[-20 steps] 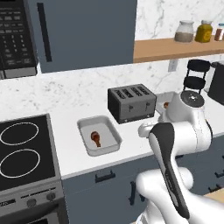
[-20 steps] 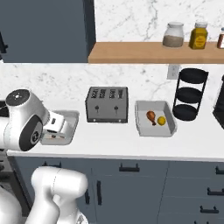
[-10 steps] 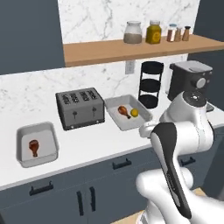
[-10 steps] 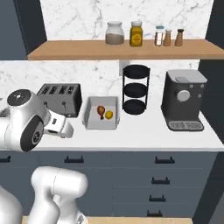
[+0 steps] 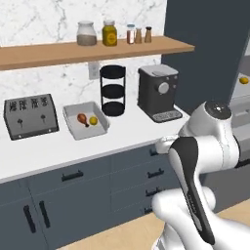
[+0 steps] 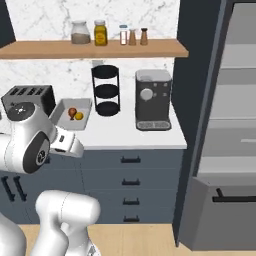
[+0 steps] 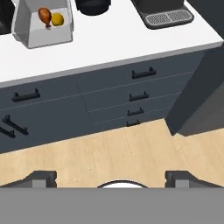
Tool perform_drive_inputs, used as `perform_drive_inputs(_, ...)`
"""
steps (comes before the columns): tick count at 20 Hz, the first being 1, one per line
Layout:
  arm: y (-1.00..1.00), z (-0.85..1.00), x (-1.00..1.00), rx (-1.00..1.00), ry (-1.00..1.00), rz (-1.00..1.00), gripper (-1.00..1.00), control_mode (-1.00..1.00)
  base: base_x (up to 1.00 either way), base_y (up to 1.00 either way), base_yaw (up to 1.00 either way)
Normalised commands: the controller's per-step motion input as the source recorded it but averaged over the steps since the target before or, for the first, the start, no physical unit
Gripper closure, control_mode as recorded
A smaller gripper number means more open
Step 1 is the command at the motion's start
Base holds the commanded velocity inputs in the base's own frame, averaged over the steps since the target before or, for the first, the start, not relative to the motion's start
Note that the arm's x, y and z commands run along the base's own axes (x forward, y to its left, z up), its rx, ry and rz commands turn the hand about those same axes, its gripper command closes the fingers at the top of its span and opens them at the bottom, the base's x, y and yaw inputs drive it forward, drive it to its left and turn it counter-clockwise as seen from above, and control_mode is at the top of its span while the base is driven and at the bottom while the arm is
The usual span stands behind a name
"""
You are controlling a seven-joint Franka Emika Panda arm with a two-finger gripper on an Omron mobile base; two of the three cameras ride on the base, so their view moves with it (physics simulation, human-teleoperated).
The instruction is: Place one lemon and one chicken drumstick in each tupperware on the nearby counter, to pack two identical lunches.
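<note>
Gripper (image 7: pixel 111 177) wide open, empty, above floor

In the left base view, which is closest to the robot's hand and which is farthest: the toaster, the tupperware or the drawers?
1. Drawers, right by the hand, under the counter.
2. Tupperware, farther left, up on the counter.
3. Toaster, at the far left, farthest away.

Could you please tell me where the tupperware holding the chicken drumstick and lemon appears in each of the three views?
Left base view: tupperware left of centre, beside the toaster.
Right base view: tupperware at mid-left, right of the toaster.
Hand view: tupperware at top left.
Shared landmark: the black three-tier stand just right of it.
</note>
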Motion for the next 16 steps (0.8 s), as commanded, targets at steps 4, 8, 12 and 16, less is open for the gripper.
perform_drive_inputs(4, 0.00, 0.00, 0.00, 0.00, 0.00, 0.00, -1.00, 1.00, 0.10, -1.00, -0.03)
perform_drive_inputs(8, 0.00, 0.00, 0.00, 0.00, 0.00, 0.00, -1.00, 1.00, 0.17, -1.00, 0.00)
perform_drive_inputs(12, 0.00, 0.00, 0.00, 0.00, 0.00, 0.00, -1.00, 1.00, 0.13, -1.00, 0.00)
perform_drive_inputs(16, 0.00, 0.00, 0.00, 0.00, 0.00, 0.00, -1.00, 1.00, 0.09, -1.00, 0.00)
